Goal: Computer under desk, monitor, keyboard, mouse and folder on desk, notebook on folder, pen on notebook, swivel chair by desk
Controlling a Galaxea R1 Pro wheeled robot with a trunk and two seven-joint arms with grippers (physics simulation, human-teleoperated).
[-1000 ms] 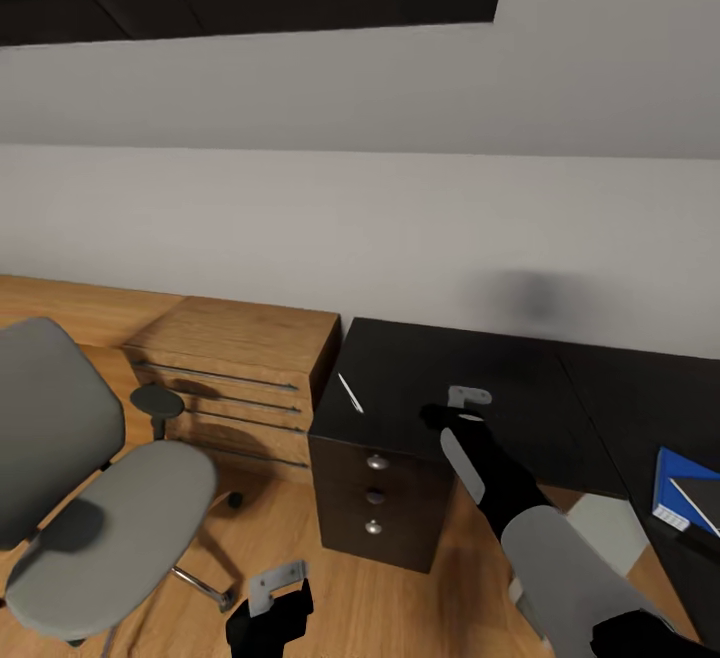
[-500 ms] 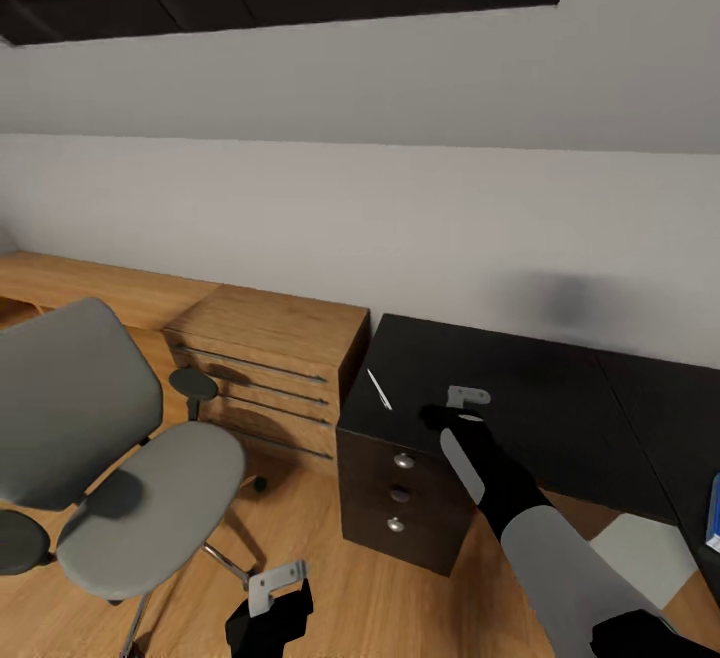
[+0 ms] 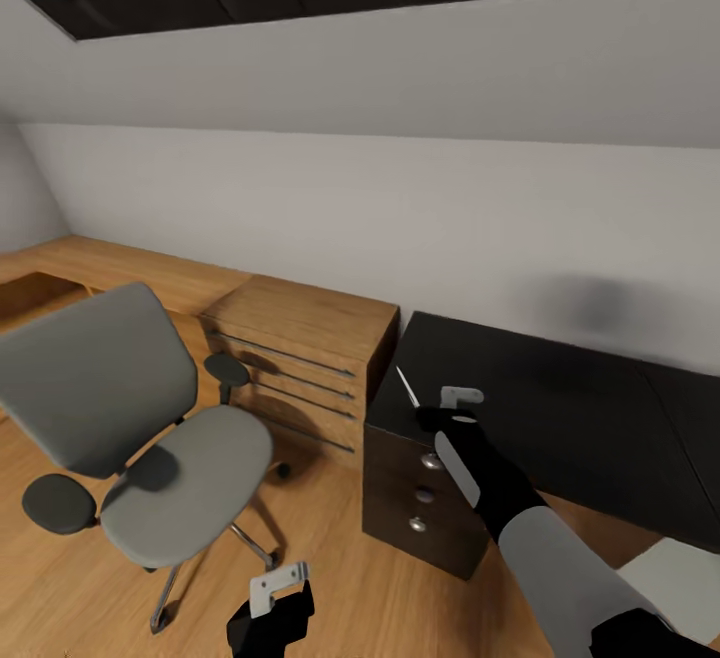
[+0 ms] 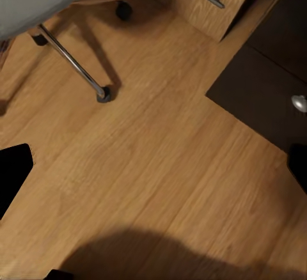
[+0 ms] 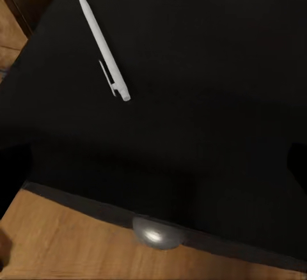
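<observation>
A long black-topped desk (image 3: 560, 408) with a dark drawer unit and round silver knobs stands against the white wall, its near corner toward the middle of the head view. Beside its end, touching or very nearly so, sits a light wooden drawer chest (image 3: 300, 358) with dark bar handles. In front of the chest, on the wooden plank floor (image 3: 380, 598), stands the swivel chair (image 3: 130, 428) with grey seat and back, round black armrests and a metal star base on casters; its seat is bare and it stands a little apart from the desk.

The right arm, grey-sleeved with a black wrist, reaches over the desk's near corner, and the right gripper (image 3: 452, 406) hovers above the top just beside the pen. From the right wrist view the dark fingers show at the frame edges, so the jaws seem apart, though the dim view leaves this unsure. The left gripper (image 3: 275, 588) hangs low over the floor, jaws spread with nothing between them.

The thin short white pen (image 5: 102, 45) lies flat on the desk top near the corner above the drawers, close to the drawer-front edge.
</observation>
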